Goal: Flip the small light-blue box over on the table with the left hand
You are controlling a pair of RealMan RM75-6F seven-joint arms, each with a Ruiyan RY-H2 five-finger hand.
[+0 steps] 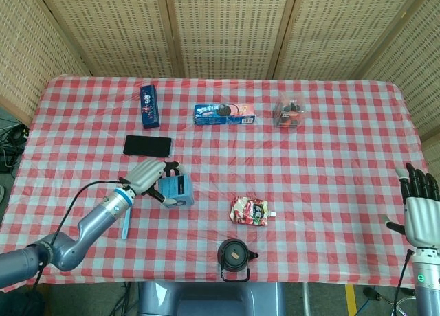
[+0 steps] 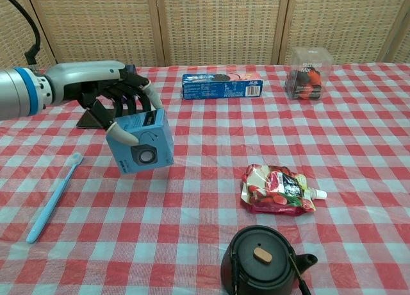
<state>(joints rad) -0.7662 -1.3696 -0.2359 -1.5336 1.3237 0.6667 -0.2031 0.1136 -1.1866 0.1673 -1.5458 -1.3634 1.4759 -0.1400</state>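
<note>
The checked table [image 1: 330, 158] (toothbrush [image 2: 53, 197] aside) bears a kettle [image 2: 264, 263], a pouch [image 2: 277, 190].

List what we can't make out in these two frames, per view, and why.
- Light-blue box, chest view: the left hand's fingers hide its back; the print is too small to read.
- Same box, head view: left edge hidden under that hand; whether it's off the table is unclear from above.
- Phone, chest view: mostly behind the hand.
- Right hand: only in the head view, at the edge; absent from the chest view.
- Toothbrush, head view: partly hidden by the left arm.
</note>
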